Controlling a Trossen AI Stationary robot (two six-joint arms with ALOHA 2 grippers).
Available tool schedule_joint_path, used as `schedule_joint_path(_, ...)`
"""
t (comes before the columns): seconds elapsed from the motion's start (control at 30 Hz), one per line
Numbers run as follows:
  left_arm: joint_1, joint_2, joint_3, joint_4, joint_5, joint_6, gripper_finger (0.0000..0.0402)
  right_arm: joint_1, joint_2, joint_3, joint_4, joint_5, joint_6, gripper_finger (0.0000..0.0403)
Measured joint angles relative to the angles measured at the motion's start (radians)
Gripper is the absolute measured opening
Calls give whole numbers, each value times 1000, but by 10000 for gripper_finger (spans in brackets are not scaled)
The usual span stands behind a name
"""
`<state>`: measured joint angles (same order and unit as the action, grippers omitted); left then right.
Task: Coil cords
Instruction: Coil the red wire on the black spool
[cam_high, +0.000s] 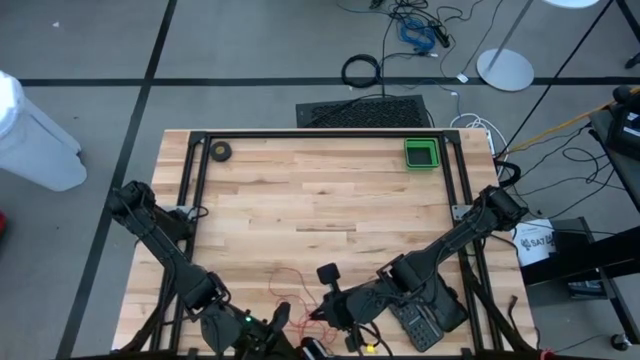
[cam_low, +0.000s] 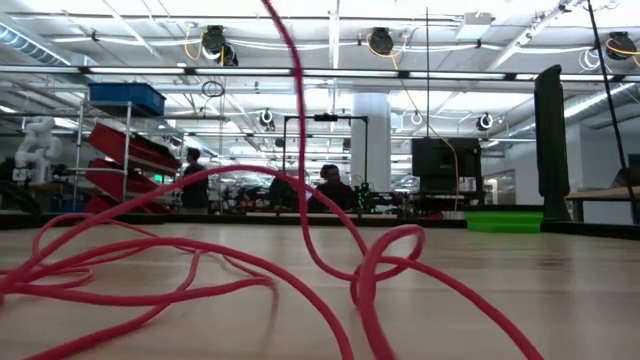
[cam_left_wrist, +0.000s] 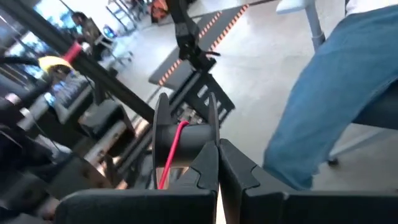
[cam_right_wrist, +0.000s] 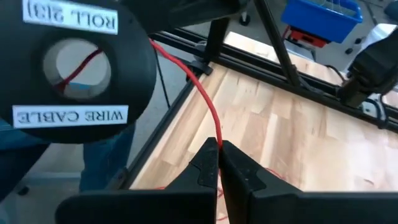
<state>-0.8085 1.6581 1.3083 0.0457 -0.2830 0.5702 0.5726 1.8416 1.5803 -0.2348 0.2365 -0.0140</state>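
The cords are one thin red wire (cam_low: 300, 260) lying in loose loops on the wood table (cam_high: 330, 200) near its front edge (cam_high: 285, 280). One end of it is wound on a black spool (cam_left_wrist: 186, 134). The spool's labelled flange (cam_right_wrist: 74, 68) shows close up in the right wrist view. My left gripper (cam_left_wrist: 219, 163) is shut on the spool, above the table's front edge (cam_high: 285, 318). My right gripper (cam_right_wrist: 219, 149) is shut on the wire just beside it (cam_high: 322, 310). My left gripper pinches the rim of one spool flange (cam_left_wrist: 212, 134) between its two fingers. The spool stands out beyond the fingertips, clear of the table, with red wire on its hub (cam_left_wrist: 177, 140). My right gripper pinches a single strand of the red wire (cam_right_wrist: 215, 134) between its fingertips, pointing slantwise down toward the table's left. From the fingers the strand runs up in a gentle curve to the spool. The rest lies slack on the table.
A green tray (cam_high: 421, 153) stands at the far right of the table and a small dark tape roll (cam_high: 220, 151) at the far left. A black keypad-like device (cam_high: 425, 320) lies under the right arm. A person in blue trousers (cam_left_wrist: 348, 81) stands close by the table.
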Motion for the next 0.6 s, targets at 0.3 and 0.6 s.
schedule_joint_path(0.3,-52,0,0,69,-183,156,1,1,0,0,-61,-89,55,0)
schedule_joint_path(0.6,-124,-2,0,99,-503,251,1,12,-3,1,-75,-89,51,0)
